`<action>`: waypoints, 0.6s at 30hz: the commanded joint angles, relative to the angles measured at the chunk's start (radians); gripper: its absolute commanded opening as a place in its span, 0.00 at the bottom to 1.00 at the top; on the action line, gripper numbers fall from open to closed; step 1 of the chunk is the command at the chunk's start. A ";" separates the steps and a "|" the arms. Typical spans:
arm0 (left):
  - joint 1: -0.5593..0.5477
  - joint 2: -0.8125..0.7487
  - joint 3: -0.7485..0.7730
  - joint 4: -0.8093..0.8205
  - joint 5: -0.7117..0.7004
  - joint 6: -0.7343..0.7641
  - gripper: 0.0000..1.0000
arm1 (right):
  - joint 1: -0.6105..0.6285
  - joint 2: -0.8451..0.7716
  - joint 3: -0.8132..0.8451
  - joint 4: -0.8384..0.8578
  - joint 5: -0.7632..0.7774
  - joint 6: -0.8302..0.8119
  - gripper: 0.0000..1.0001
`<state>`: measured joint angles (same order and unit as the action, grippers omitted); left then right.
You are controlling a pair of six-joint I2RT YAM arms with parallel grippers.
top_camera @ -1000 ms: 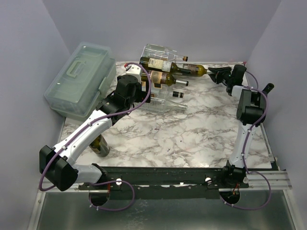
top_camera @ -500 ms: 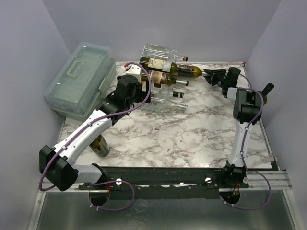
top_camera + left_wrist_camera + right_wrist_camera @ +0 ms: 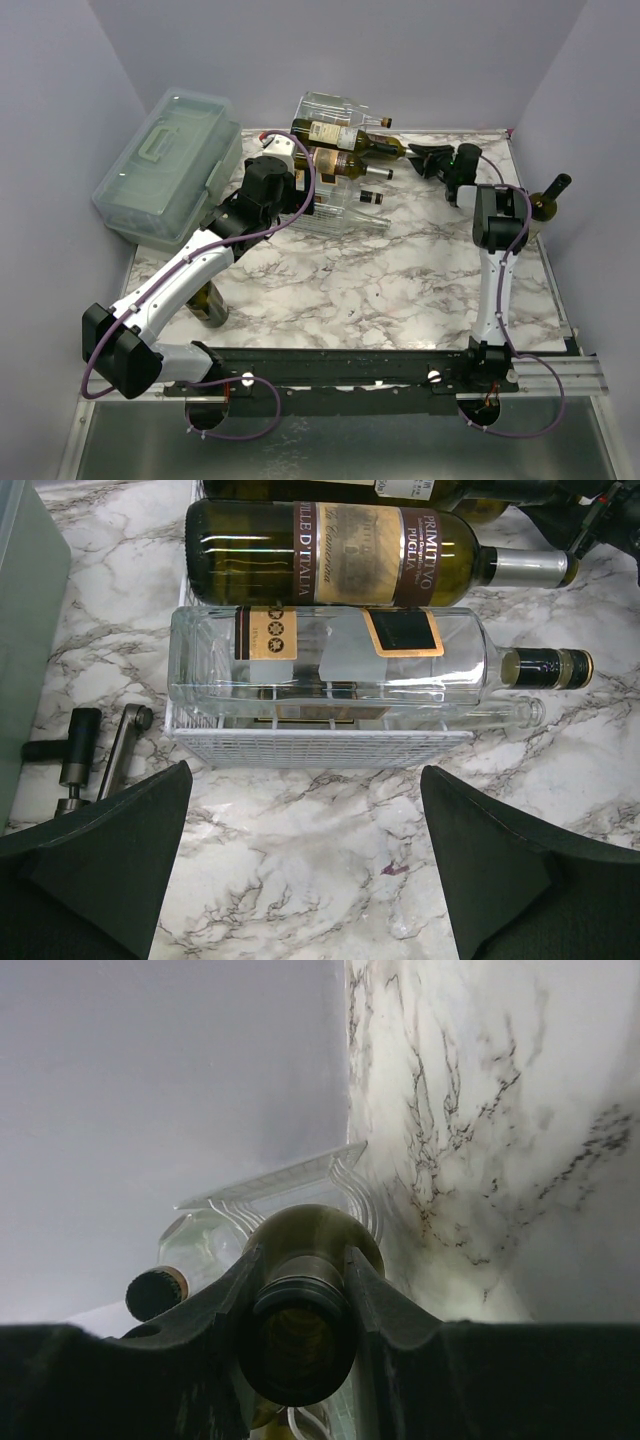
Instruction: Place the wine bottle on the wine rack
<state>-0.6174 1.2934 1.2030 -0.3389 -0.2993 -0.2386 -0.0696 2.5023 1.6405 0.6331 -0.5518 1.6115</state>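
Observation:
The wine rack (image 3: 335, 190) of clear plastic and white wire stands at the back middle of the table. Several bottles lie on it. My right gripper (image 3: 422, 157) is shut on the neck of a green wine bottle (image 3: 385, 148) that lies in the rack's lower tier. In the right wrist view the fingers (image 3: 385, 1295) clamp the bottle's neck (image 3: 300, 1330), with the rack (image 3: 300, 1175) behind. My left gripper (image 3: 305, 880) is open and empty, well above the marble in front of the rack's wire grid (image 3: 310, 748).
A pale-green lidded box (image 3: 170, 165) stands at the back left. An upright bottle (image 3: 545, 200) stands at the right edge and another (image 3: 210, 300) under the left arm. A corkscrew (image 3: 100, 750) lies left of the rack.
My right gripper has moved left with the green bottle, sliding it further onto the rack. The right arm swung left and uncovered the bottle at the right edge. The left arm has not moved.

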 commanded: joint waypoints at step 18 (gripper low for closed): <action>-0.007 -0.002 0.017 -0.008 0.017 -0.003 0.99 | 0.092 0.128 0.191 0.156 0.023 0.157 0.01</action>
<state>-0.6174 1.2934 1.2030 -0.3389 -0.2993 -0.2386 0.0036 2.6080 1.7565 0.6949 -0.5343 1.6833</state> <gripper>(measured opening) 0.986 0.356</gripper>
